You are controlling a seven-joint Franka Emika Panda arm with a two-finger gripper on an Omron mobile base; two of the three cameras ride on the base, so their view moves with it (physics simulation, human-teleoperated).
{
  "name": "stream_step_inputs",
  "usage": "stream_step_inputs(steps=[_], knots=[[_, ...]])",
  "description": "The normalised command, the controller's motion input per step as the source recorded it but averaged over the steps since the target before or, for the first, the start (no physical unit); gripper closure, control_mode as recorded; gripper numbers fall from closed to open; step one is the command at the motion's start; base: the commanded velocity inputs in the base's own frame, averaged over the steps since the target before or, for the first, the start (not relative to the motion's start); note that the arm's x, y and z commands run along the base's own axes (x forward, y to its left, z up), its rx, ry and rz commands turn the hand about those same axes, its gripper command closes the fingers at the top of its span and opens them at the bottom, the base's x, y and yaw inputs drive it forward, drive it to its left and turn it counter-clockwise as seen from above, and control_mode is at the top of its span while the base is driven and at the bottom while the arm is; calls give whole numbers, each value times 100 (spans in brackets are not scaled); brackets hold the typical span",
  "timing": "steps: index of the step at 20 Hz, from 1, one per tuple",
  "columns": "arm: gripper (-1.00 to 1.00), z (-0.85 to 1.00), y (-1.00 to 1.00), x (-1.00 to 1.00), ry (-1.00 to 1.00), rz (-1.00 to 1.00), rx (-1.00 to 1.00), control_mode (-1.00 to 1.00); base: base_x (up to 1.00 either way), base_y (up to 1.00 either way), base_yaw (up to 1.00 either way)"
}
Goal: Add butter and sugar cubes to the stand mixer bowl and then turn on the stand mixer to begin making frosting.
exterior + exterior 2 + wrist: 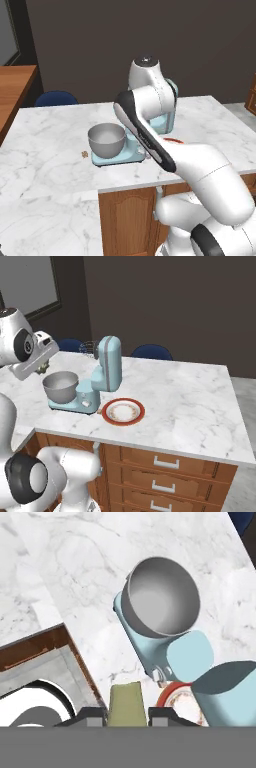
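Glossy white arm [210,175] — rounded bulbous links, dark grey joint bands, black cap on top

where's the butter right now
In the hand view the butter sits between the gripper's fingertips, held above the counter short of the stand mixer bowl, beside the red-rimmed plate.

The arm hides most of the stand mixer [167,112] behind the stand mixer bowl [106,139]. The plate [172,141] beside the mixer shows as a red sliver. The butter [127,704] is cut off below.
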Motion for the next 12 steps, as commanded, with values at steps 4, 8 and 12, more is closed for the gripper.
stream_step_inputs(steps=[4,8,12], knots=[[100,-61,11,24,4,0,-1,-100,0,0,0],[100,-83,11,29,0,0,0,-100,0,0,0],[100,-55,35,31,0,0,0,-100,0,0,0]])
